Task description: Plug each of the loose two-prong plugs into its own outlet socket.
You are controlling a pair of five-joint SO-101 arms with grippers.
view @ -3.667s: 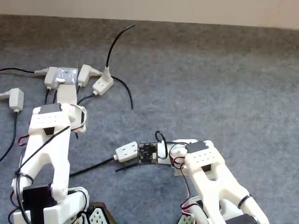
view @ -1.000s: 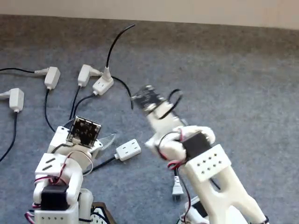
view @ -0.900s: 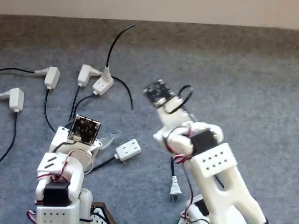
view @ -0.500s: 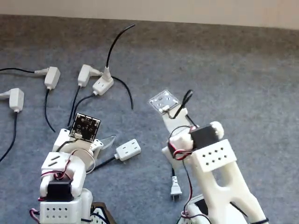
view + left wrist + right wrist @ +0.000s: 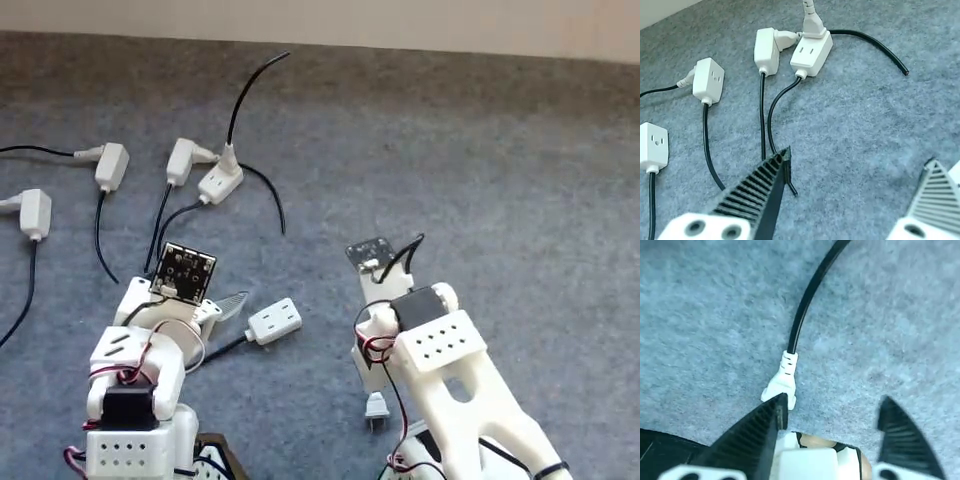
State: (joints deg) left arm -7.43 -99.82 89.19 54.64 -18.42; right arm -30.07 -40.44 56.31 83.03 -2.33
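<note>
Right claw (image 5: 834, 402) is partly open, holding nothing; white two-prong plug (image 5: 781, 382) lies just beside it. Left claw (image 5: 860, 156) is wide open, likewise empty.

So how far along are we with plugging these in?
Four plugs look seated in sockets. Nothing is held: the left gripper is open, and the right gripper hangs open over a loose plug on the carpet. That plug is left, with an empty socket nearby.
</note>
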